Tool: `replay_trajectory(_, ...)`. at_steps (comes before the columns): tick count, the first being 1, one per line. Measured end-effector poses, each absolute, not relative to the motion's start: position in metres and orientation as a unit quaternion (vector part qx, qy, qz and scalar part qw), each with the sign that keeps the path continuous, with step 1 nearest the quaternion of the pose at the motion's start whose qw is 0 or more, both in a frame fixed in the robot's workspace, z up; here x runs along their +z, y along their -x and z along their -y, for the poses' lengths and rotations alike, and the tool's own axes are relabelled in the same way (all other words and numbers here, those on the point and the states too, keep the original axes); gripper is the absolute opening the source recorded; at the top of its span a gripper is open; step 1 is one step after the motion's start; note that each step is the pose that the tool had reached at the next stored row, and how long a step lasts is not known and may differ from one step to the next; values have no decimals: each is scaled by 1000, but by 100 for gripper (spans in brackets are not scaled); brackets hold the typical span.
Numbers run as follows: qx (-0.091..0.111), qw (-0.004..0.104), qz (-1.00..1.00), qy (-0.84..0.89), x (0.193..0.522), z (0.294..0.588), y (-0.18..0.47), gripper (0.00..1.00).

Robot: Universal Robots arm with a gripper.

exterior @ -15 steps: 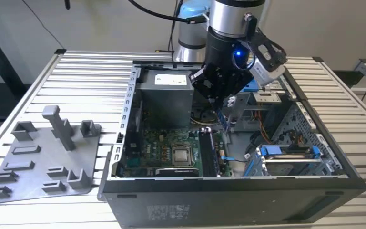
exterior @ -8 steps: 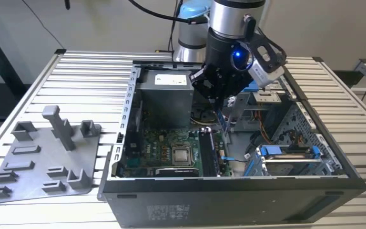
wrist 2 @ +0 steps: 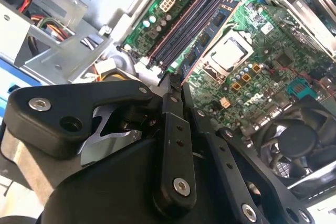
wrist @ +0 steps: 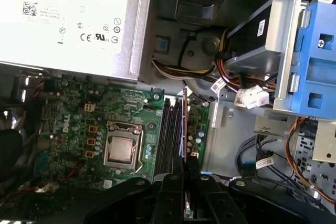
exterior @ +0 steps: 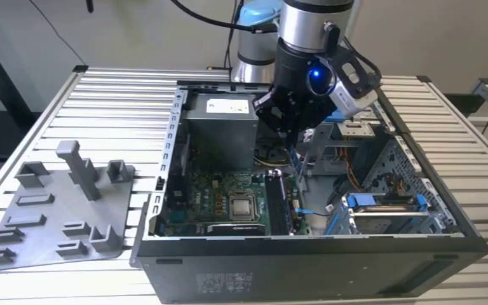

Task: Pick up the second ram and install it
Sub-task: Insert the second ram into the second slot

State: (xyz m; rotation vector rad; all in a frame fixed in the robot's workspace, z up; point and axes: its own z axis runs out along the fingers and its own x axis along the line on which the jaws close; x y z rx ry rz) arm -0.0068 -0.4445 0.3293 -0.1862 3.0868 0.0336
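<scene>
My gripper [exterior: 293,141] hangs inside the open computer case [exterior: 312,254], above the far end of the black memory slots [exterior: 276,203]. In the first wrist view its fingers [wrist: 173,192] are shut on the second ram [wrist: 185,129]. The ram is a thin dark strip seen edge-on, with a coppery edge. It runs lengthwise just over the slots [wrist: 170,135], level with their outer side. In the second wrist view the gripper [wrist 2: 172,85] ends just short of the slots [wrist 2: 184,30]. One slot shows a reddish line along it.
The grey tray [exterior: 49,216] with plastic posts lies outside the case at the exterior view's left. The power supply [wrist: 68,19], loose cables [wrist: 231,77] and blue drive cage [wrist: 315,51] crowd around the slots. The CPU socket [wrist: 122,149] sits beside them, and a fan [wrist 2: 299,140] further along the board.
</scene>
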Motion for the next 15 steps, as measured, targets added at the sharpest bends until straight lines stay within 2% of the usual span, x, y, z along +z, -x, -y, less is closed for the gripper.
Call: replay_trajectory(15, 11, 25, -998, 60, 322, 443, 1, 14)
